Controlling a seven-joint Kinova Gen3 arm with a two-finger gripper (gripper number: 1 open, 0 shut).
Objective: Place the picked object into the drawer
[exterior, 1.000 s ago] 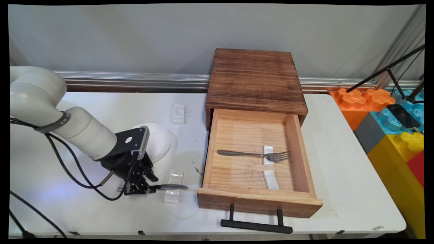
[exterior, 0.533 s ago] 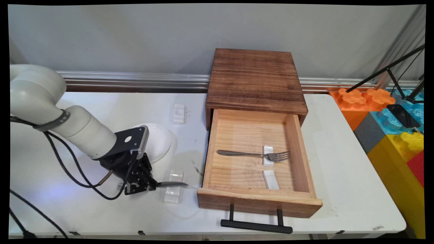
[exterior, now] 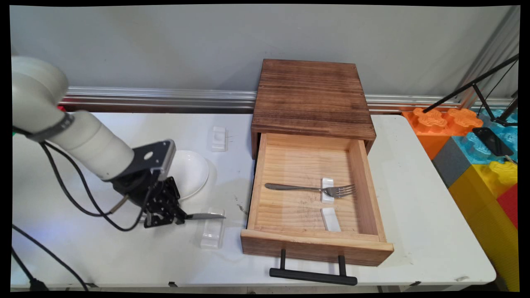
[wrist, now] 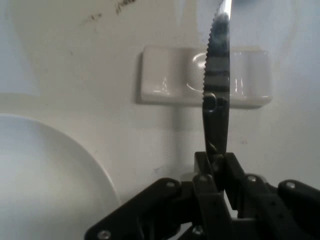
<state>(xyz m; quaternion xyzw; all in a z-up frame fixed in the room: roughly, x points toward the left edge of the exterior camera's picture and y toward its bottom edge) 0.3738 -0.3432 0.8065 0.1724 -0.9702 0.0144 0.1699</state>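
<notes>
My gripper (exterior: 179, 218) (wrist: 216, 165) is shut on a metal knife (exterior: 205, 216) (wrist: 217, 75), holding it by the handle. The serrated blade points right toward the drawer and hangs just above a white cutlery rest (exterior: 212, 232) (wrist: 205, 76) on the table. A white bowl (exterior: 190, 171) (wrist: 45, 175) sits right behind the gripper. To the right, the wooden box's open drawer (exterior: 314, 244) holds a fork (exterior: 310, 188) lying across one small white rest (exterior: 327, 190), with a second white rest (exterior: 331, 219) beside it.
Another white rest (exterior: 218, 138) lies on the table behind the bowl. The dark wooden box top (exterior: 312, 97) stands at the back. The drawer's black handle (exterior: 312, 275) reaches the table's front edge. Coloured foam blocks (exterior: 476, 153) and a black stand sit off the table's right.
The gripper has risen and drawn slightly left and back, lifting the knife off the white rest; the blade now hovers above it.
</notes>
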